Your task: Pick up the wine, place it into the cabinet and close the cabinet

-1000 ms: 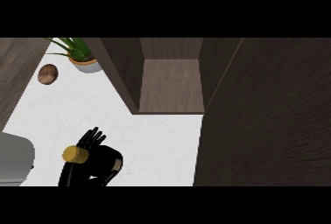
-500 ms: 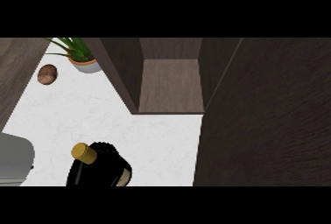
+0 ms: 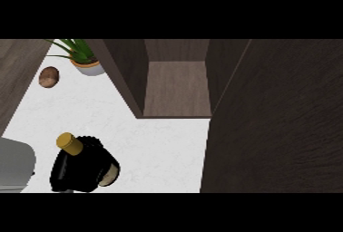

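Where the white counter [image 3: 161, 136] meets the near left of the view, the wine [image 3: 69, 142] shows mainly as a gold-capped neck tilted toward the far left, with a pale patch of its body visible lower down. A black hand [image 3: 80, 170] is curled round the bottle and hides most of it; which hand this is cannot be told for certain, though it looks like the left. To the right and farther off, the cabinet [image 3: 178, 86] stands open, its brown shelf bare, and its dark door [image 3: 275, 118] fills the right side. A potted plant [image 3: 84, 56] and a brown rounded object [image 3: 49, 76] sit at the far left, and a grey appliance [image 3: 15, 165] lies at the left edge.
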`<state>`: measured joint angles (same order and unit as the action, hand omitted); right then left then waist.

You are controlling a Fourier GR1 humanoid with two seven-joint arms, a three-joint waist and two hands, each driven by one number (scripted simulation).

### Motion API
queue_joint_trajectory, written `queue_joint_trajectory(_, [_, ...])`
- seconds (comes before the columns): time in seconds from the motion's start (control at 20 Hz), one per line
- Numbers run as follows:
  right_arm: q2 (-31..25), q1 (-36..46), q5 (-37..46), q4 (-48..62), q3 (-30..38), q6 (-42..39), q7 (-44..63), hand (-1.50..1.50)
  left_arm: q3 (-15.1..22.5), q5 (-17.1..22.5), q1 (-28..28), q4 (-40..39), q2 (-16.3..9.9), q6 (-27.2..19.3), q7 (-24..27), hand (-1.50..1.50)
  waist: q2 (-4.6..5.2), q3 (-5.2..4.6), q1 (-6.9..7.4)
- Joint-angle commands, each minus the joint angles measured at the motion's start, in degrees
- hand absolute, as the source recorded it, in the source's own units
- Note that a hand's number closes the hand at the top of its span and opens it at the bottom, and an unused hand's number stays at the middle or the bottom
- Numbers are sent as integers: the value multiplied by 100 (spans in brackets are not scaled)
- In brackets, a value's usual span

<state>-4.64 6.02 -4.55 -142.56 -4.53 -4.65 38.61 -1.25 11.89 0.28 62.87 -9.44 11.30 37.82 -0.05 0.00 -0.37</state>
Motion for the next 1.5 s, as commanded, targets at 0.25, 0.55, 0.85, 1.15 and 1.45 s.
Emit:
queue_joint_trajectory(0.25, [71, -376, -503, -354, 108, -169, -135, -150, -448, -59, -485, 275, -248, -362, 134, 150, -1, 4, 10])
queue_joint_trajectory(0.55, [37, -148, -557, -328, 318, -134, -30, -150, -140, 413, 324, 2033, -128, 16, -800, 150, -9, 5, 58])
queue_joint_trajectory(0.85, [-18, 99, -428, -769, 140, 28, 687, -150, 161, 618, 416, 3449, 22, -338, -2025, 150, -18, 2, 52])
queue_joint_trajectory(1.15, [204, 48, -258, -603, -51, 128, 506, -150, 859, -6, 105, 4270, 439, -1171, -3083, 150, -14, 2, 35])
queue_joint_trajectory(1.45, [205, -121, -173, -402, -130, -9, 181, -150, 1484, -251, -457, 4500, 910, -1505, -3763, 150, -4, 2, 4])
